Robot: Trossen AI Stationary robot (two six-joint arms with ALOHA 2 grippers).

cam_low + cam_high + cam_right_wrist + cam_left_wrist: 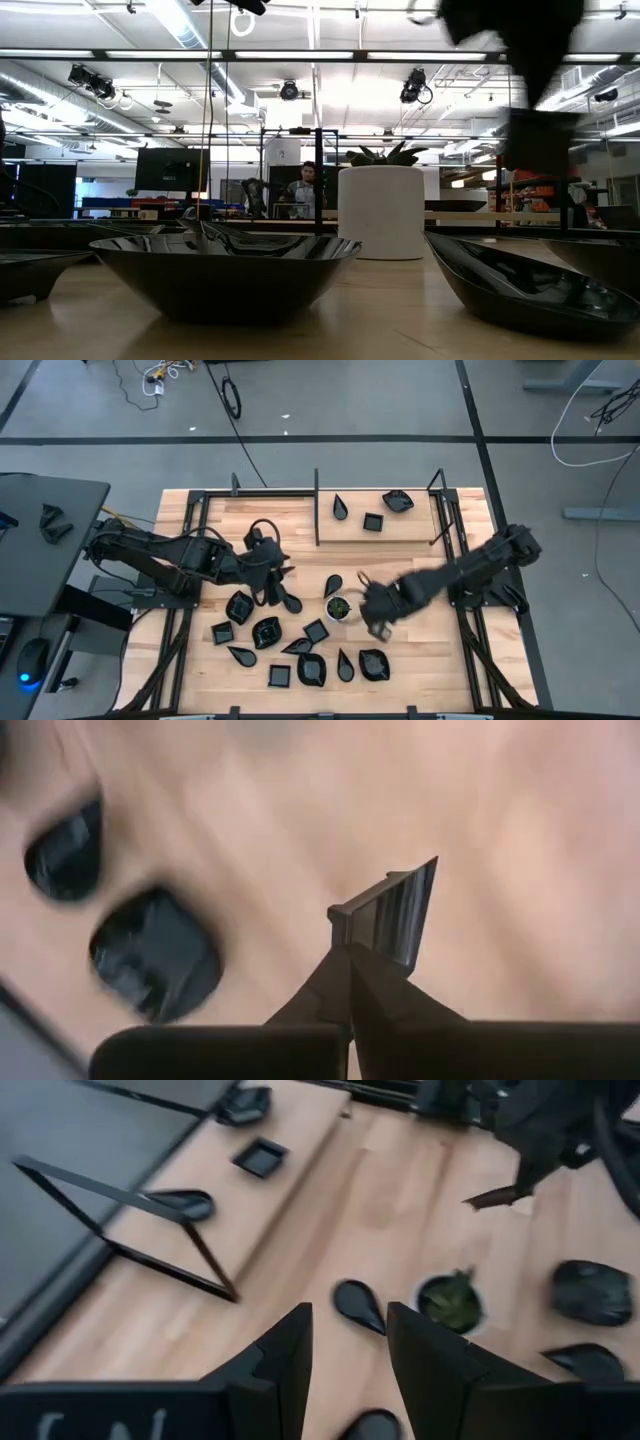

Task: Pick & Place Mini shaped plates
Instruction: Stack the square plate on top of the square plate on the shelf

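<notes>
Though little writing shows, the right claw [350, 952] pinches a square plate [392, 913].

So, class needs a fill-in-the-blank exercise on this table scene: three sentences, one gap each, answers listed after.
1. The right pincer is shut on the edge of a small ____ plate and holds it above the table.
2. On the raised board at the table's far side lie ____ black plates.
3. The white cup among the plates has ____ inside it.

Missing words: square; three; green
</notes>
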